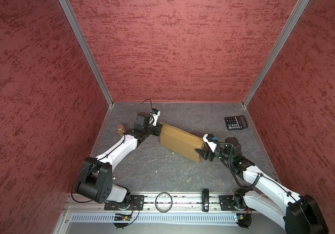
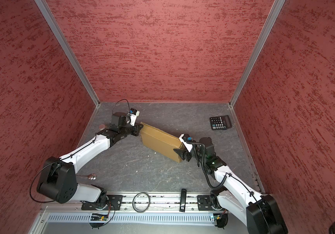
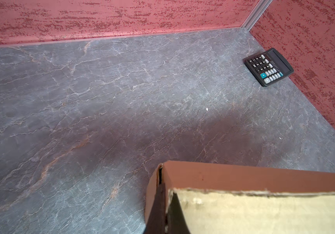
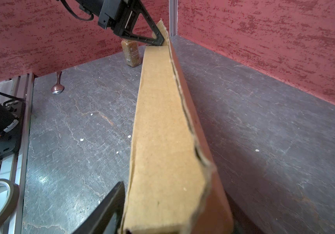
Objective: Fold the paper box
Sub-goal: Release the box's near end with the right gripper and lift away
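Brown corrugated cardboard, the paper box sits mid-table, already folded into a shallow, long shape. In both top views its long axis runs on a diagonal, one end pointing to the far left and the other to the near right. In the right wrist view a narrow face is turned upward, and a ragged cut edge runs along it. The lower long edge seems to rest on the grey slate-patterned surface.

The left gripper meets the box at its far-left end. Its fingers are pressed together on a cardboard flap at that upper corner, and the right wrist view shows the black fingertips pinching the raised tab. In the left wrist view one dark finger lies tight against the box corner.

The right gripper is at the near-right end, its fingers spread apart around the end of the box. One black finger lies just beside the box's side. The other is mostly hidden, so whether the pads press on the cardboard cannot be told.

The left arm reaches from the near-left base forward and inward, with its wrist bent toward the box. The right arm stretches from the near-right base toward the middle, and its gripper faces along the box's length.

A black calculator lies well apart by the far right wall. A spice jar stands near the left gripper.
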You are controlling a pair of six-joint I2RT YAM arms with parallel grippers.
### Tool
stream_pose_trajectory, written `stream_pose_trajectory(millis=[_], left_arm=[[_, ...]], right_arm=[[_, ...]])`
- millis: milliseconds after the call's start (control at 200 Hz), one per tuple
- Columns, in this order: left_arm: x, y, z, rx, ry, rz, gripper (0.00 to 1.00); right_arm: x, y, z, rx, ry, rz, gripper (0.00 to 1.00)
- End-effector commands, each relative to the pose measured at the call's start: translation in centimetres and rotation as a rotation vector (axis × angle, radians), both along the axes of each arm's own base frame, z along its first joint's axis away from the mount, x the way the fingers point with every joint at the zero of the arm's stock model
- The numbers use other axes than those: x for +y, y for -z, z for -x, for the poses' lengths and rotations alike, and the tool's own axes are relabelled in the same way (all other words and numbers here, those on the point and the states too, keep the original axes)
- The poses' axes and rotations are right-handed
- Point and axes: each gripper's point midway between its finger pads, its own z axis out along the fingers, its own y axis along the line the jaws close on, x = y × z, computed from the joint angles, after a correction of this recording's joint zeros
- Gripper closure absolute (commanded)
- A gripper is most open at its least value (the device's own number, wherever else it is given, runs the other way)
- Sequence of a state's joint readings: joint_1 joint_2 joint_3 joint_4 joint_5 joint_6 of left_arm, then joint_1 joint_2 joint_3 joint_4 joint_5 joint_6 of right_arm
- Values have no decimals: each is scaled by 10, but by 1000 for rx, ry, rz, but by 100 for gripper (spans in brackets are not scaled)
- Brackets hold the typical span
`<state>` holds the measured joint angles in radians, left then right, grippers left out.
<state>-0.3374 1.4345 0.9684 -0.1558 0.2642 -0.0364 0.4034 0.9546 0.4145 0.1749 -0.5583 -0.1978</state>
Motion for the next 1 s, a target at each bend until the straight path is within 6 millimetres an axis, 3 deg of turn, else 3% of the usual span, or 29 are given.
stream_pose_trajectory(millis=[0, 551, 756, 997], left_arm=[[2, 17, 3, 51, -16, -33, 100], [-3, 18, 7, 48, -11, -49, 100], [-4, 16, 9, 44, -9, -53, 100], [-6, 18, 12, 48, -4, -52, 100]], right_arm=[[-3, -3, 2, 3, 26, -17, 33], [-8, -16, 8, -15, 43, -30, 29], [-12, -39, 11, -76, 62, -50, 28], [-15, -84, 15, -84, 87, -123, 34]])
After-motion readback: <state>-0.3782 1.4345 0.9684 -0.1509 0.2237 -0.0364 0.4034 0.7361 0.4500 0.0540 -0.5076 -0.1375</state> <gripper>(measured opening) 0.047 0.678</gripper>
